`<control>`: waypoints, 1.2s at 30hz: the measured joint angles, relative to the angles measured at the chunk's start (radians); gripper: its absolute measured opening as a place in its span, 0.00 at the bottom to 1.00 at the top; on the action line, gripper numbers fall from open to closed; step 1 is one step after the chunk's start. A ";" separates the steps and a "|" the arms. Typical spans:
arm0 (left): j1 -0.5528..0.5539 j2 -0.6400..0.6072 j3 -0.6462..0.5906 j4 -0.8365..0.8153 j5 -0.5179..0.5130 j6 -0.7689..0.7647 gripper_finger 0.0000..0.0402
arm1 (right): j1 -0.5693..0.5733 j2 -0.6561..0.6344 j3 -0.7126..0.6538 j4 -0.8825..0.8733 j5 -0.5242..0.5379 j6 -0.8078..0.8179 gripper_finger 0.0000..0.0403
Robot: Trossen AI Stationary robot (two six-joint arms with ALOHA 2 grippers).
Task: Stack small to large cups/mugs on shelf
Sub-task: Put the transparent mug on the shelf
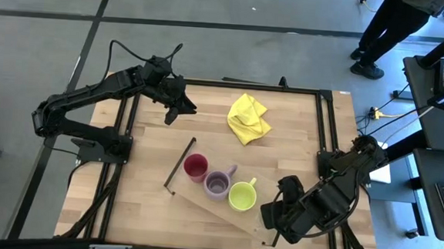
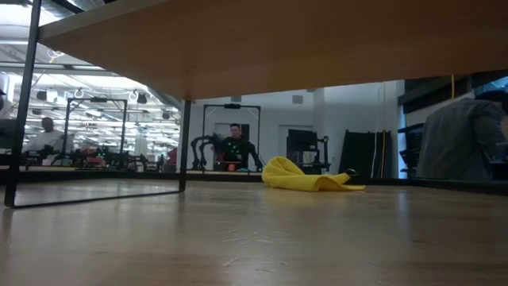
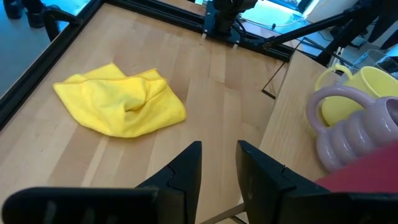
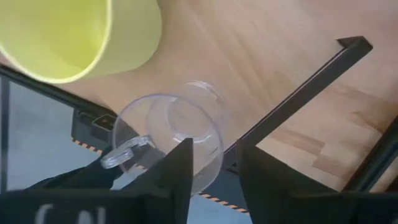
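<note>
Overhead hides what right wrist view shows, clear glass tumbler beside right gripper, fingers narrowly parted

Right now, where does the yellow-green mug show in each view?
High view: yellow-green mug on the shelf, third after the red cup and purple mug.
Low view: not in it.
Left wrist view: behind the purple mug.
Right wrist view: beside the clear glass tumbler.
Shared landmark: the shelf.

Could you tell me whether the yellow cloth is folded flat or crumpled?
Crumpled: the yellow cloth lies bunched in uneven folds on the table.
</note>
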 joint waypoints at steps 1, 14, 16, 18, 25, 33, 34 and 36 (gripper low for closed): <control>0.000 0.000 0.000 0.000 0.000 0.000 0.23 | 0.000 0.000 -0.008 0.000 0.000 0.000 0.30; 0.000 0.000 0.000 -0.001 0.000 0.000 0.23 | 0.000 0.000 -0.059 0.000 -0.018 0.001 0.21; 0.000 0.000 0.000 -0.001 0.000 0.000 0.23 | 0.000 0.000 -0.059 0.000 -0.019 0.003 0.18; 0.000 0.000 0.000 0.001 0.000 0.000 0.23 | 0.000 0.000 -0.059 0.000 -0.019 0.004 0.15; 0.000 0.000 0.000 0.004 0.000 0.001 0.23 | 0.000 0.000 -0.059 0.000 -0.031 0.005 0.13; 0.000 0.000 0.000 0.006 -0.001 0.001 0.23 | 0.000 0.000 -0.059 0.000 -0.035 0.028 0.11; 0.000 0.000 0.000 0.006 -0.001 0.001 0.23 | 0.000 0.000 -0.059 0.000 -0.035 0.032 0.09; 0.000 0.000 0.000 0.006 -0.001 0.008 0.23 | 0.000 0.000 -0.059 0.002 -0.036 0.046 0.05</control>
